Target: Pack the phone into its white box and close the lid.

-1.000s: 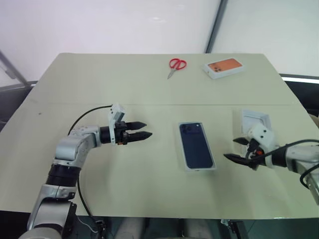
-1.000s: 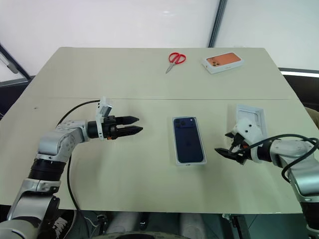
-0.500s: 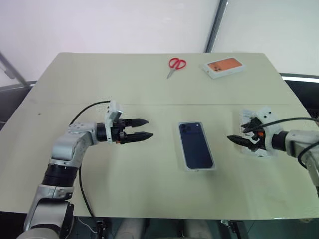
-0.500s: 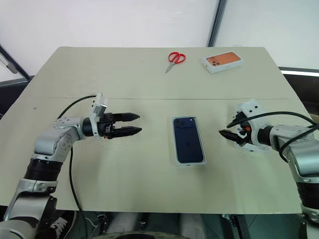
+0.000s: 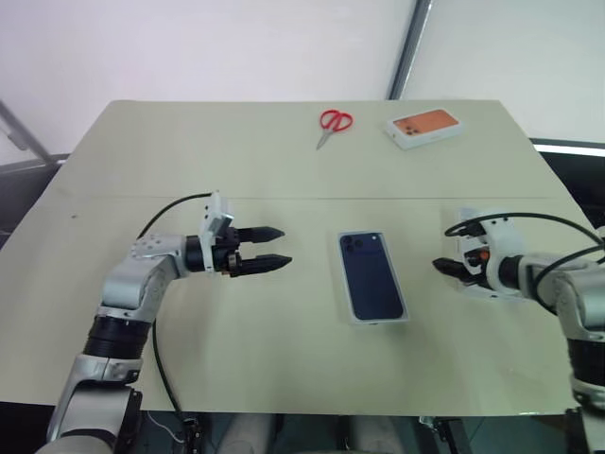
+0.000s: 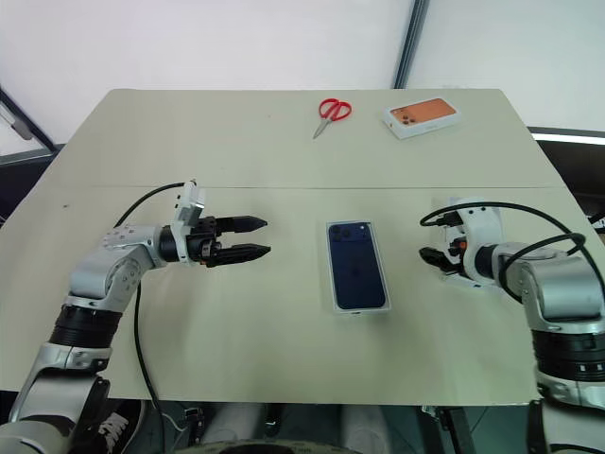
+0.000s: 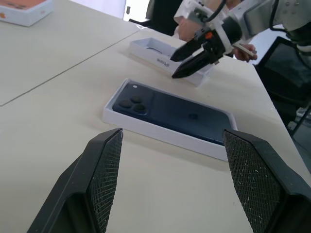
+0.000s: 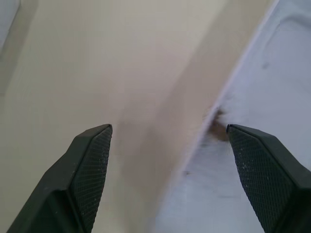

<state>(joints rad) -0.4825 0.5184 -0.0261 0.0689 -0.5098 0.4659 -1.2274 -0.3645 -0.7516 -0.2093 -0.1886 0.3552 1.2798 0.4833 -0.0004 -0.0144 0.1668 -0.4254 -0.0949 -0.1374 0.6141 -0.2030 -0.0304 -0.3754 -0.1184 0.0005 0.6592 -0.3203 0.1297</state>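
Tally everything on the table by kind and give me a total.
Phones: 1, the phone lying in the white box
Open boxes: 1, that white box
Loose lids: 1, the lid by the right gripper
Closed boxes: 1, the orange-picture box
Scissors: 1, red scissors
Total: 5

The phone (image 5: 372,275) lay in the white box (image 5: 380,321) at the middle of the worktop (image 5: 284,359). The lid (image 7: 160,51) lay well to its right, under the right claw (image 5: 446,267). The left claw (image 5: 275,247) hovered left of the box. Far behind lay scissors (image 5: 333,124), with another box (image 5: 424,129) to their right.
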